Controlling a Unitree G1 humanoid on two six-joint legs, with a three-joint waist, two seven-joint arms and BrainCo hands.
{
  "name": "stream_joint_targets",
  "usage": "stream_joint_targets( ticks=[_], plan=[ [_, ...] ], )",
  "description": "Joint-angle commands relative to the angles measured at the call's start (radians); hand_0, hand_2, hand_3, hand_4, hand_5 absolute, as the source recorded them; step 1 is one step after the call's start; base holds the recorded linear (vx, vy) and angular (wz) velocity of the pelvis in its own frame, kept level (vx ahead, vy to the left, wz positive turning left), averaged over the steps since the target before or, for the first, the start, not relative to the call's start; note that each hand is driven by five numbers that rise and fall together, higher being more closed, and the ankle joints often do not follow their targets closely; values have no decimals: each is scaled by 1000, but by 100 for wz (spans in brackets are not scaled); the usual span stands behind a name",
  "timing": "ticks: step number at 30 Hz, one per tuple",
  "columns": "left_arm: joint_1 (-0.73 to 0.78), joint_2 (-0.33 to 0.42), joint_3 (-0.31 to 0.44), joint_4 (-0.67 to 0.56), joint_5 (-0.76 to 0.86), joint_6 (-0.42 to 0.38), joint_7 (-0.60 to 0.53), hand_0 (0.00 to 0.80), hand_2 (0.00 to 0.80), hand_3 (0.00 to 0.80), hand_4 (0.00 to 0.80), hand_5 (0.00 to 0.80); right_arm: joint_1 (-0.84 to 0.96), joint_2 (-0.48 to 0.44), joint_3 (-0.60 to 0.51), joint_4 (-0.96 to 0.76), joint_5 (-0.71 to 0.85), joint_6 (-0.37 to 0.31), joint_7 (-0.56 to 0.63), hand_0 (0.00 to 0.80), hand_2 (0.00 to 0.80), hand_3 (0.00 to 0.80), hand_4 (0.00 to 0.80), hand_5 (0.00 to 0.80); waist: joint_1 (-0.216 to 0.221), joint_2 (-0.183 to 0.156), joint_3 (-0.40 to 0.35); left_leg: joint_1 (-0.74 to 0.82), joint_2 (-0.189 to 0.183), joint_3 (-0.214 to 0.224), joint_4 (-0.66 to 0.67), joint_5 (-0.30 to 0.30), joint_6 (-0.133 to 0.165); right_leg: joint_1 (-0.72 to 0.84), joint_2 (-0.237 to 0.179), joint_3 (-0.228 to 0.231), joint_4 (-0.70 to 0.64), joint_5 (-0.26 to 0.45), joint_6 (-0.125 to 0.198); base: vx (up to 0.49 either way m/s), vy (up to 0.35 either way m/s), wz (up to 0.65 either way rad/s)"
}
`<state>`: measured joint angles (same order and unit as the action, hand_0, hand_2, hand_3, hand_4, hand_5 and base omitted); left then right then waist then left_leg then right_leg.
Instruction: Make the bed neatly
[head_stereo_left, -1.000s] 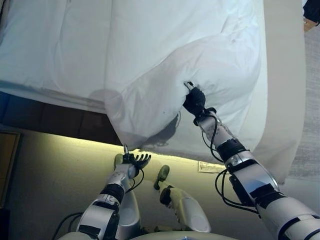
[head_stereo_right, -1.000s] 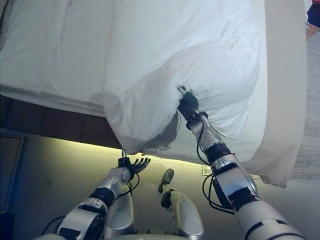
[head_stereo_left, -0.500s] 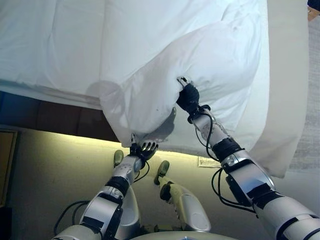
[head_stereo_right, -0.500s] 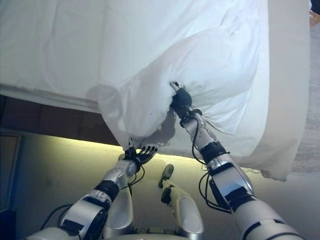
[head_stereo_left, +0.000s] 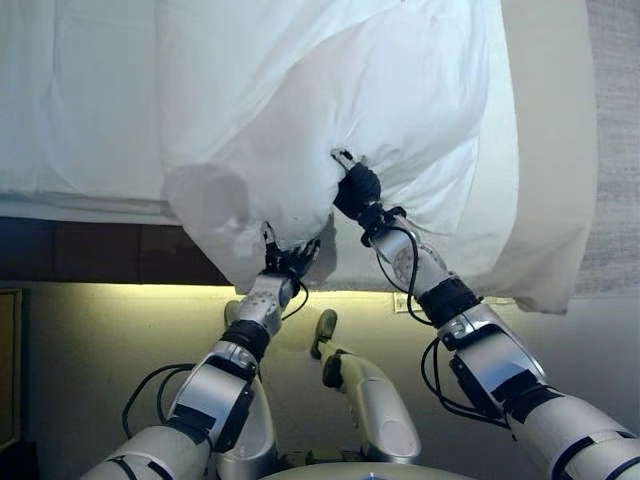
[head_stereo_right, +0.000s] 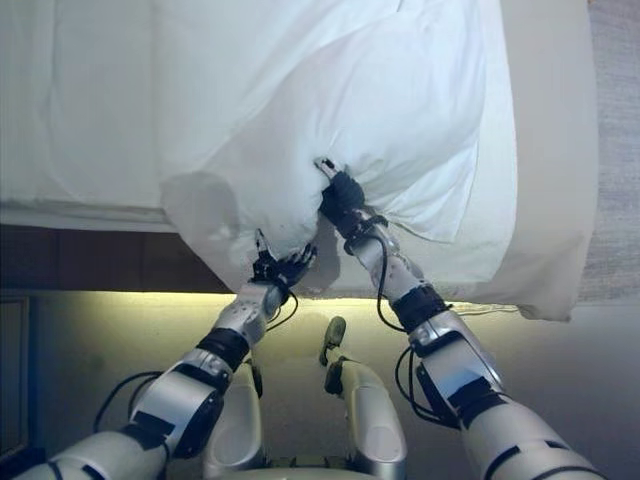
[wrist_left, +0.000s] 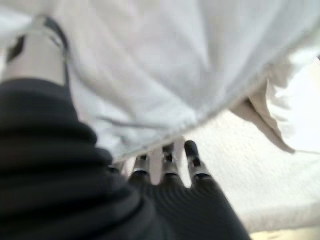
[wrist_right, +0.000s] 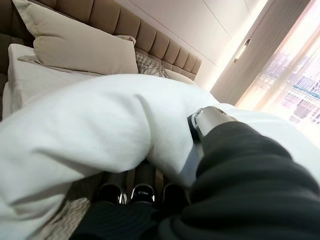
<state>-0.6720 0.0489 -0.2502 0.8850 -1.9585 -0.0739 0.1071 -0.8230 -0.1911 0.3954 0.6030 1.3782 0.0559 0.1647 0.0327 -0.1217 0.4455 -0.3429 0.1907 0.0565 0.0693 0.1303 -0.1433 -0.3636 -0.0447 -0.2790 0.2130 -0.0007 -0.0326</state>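
Bedmaking looks only partly done, as far as we can judge: the white duvet (head_stereo_left: 330, 110) is bunched up in a big puffy fold at the edge of the bed (head_stereo_left: 545, 150), not lying flat, so we think it needs to be pulled straight and smoothed. Starting on our left, our left hand (head_stereo_left: 285, 262) reaches up under the hanging bottom edge of the duvet; the fingers (wrist_left: 192, 155) look straight and slip beneath the hem, so we judge it loose, not gripping. Just beside it to the right, our right hand (head_stereo_left: 355, 190) is clenched on a fold of the duvet, with cloth puffed up all round it. Far beyond the right hand a beige pillow (wrist_right: 75, 45) leans on the padded headboard (wrist_right: 150, 42). We see no boxes, baskets or other containers here.
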Motion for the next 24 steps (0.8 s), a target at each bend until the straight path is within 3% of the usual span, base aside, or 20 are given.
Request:
stream_joint_targets(
  ticks=[1,8,9,10,11,17,24],
  plan=[
    [-115,-28,41,-88,-14,-24,-77,0,0,0,0,0,2,48,30,-215,1,37,57,800,800,800,800,800,-25,-24,-28,-49,-5,1,58,-42,27,-12,-90,56,-20,25,108,7,34,-3],
    [-104,12,106,-120,-14,-76,-88,0,0,0,0,0,67,32,21,-254,-40,43,33,800,800,800,800,800,-25,-23,-42,-38,-11,1,54,-50,26,-3,-95,50,-18,12,108,3,24,-1],
    [-97,15,111,-120,-14,-79,-91,0,0,0,0,0,75,29,20,-250,-55,41,20,696,696,696,696,696,-24,-23,-45,-32,-11,1,50,-51,26,3,-95,47,-21,11,109,0,0,0],
    [-88,19,115,-123,-14,-84,-91,0,0,0,0,0,84,23,19,-247,-68,40,-8,88,88,88,88,88,-22,-23,-48,-25,-12,1,46,-52,26,10,-97,44,-24,10,109,0,0,0],
    [-80,22,119,-130,-14,-89,-80,0,0,0,0,0,93,18,15,-240,-73,42,-22,0,0,0,0,0,-19,-23,-51,-19,-13,-1,40,-52,26,17,-98,42,-28,9,109,0,0,0],
    [2,50,148,-120,-14,-92,-69,0,0,0,0,0,175,-19,1,-219,-119,85,-8,0,0,0,0,0,-4,-27,-87,38,-19,-8,4,-54,28,85,-105,23,-61,5,114,21,8,6],
    [94,107,199,-96,-14,-34,-102,0,0,0,0,0,295,-61,-26,-192,-158,147,17,0,0,0,0,0,11,-15,-150,136,-25,-14,-35,-62,28,197,-117,5,-110,2,121,79,30,8]
  ],
)
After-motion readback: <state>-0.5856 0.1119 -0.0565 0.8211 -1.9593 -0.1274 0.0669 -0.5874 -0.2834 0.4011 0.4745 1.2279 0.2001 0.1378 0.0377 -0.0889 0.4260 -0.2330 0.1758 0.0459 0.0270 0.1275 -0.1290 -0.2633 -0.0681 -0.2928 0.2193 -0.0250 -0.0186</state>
